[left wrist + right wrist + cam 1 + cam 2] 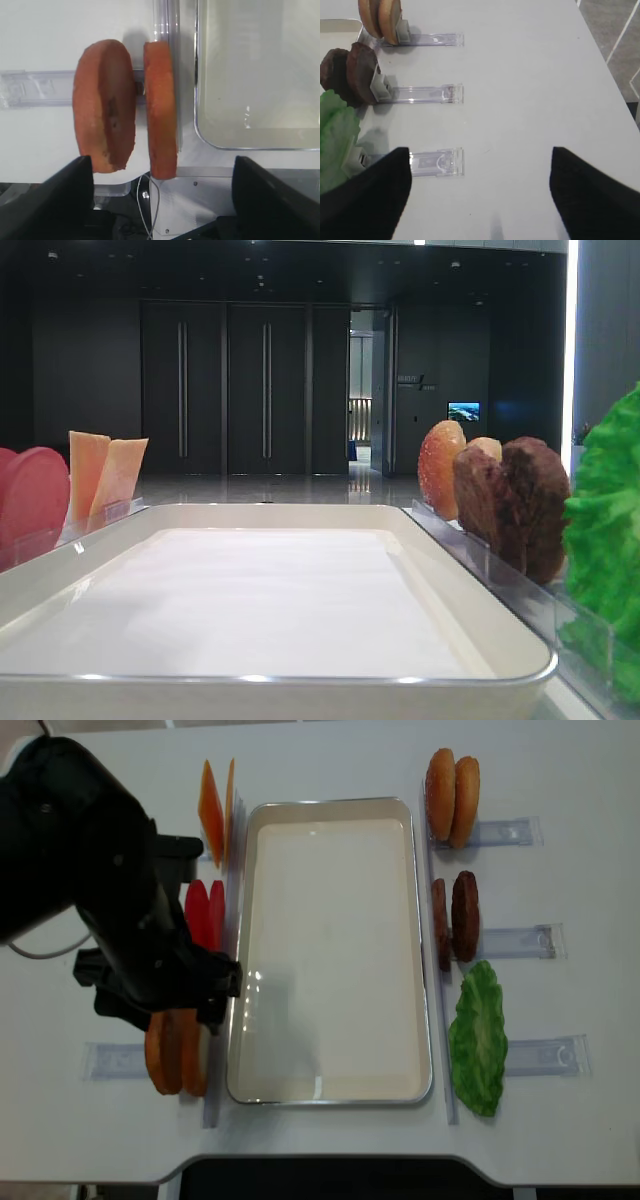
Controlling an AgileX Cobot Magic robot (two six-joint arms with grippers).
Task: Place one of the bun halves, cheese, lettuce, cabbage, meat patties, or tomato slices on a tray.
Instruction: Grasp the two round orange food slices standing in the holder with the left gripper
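My left gripper [160, 170] is open wide above two orange-brown bun halves [105, 105] standing on edge in a clear rack left of the tray [260, 142]. The near ends of both discs sit within the span of its fingers [55, 200], and nothing is gripped. From overhead, the left arm [120, 920] covers part of the tomato slices [205, 910], with those bun halves [178, 1055] just below it. My right gripper [479, 152] hangs open and empty over bare table beside the lettuce [335, 135]. The white tray [330, 1090] holds nothing. Cabbage is not seen.
Cheese [215, 810] stands at the tray's far left corner. On the right side are two more bun halves [452, 795], dark meat patties [455, 918] and the lettuce [478, 1040], each in a clear rack [432, 162]. The table's front edge runs just below the tray.
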